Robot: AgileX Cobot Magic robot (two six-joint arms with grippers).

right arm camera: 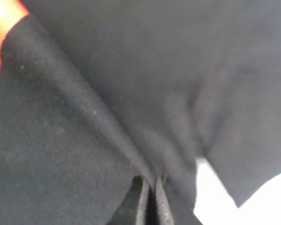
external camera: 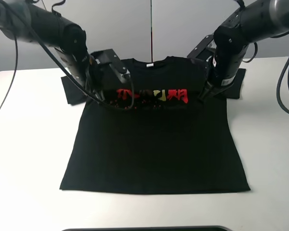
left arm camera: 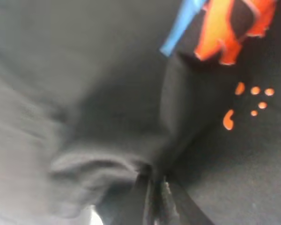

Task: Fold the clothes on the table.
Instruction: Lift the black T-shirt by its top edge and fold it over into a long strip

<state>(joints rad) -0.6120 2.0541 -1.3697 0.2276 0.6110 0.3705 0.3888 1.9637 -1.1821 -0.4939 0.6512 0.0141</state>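
Note:
The black T-shirt is spread on the white table, its chest lifted between my grippers, hem toward the front, with its red, blue and yellow print across the chest. My left gripper is shut on the shirt's left side beside the print; the left wrist view shows its fingertips pinching a raised ridge of black cloth. My right gripper is shut on the shirt's right side; the right wrist view shows its fingertips pinching a fold of cloth. The collar is at the back.
The sleeves spread out at the back behind both arms. Black cables hang from the right arm. A dark edge runs along the table's front. White table shows to the left, right and front of the shirt.

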